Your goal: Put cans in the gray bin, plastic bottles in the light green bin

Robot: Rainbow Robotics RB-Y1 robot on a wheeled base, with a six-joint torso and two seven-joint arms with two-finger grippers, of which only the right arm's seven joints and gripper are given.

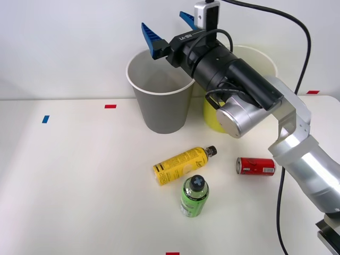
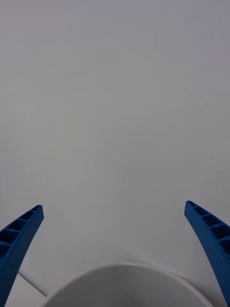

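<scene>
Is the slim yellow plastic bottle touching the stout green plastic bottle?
Apart. In the front view, a strip of white table shows between the slim yellow bottle and the stout green bottle.

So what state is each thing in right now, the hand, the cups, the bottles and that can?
Hand: open, empty, above the gray bin.
Gray bin: upright.
Light green bin: upright, mostly hidden by the arm.
Yellow bottle: lying down, capped.
Green bottle: capped.
Red can: lying on its side.
</scene>
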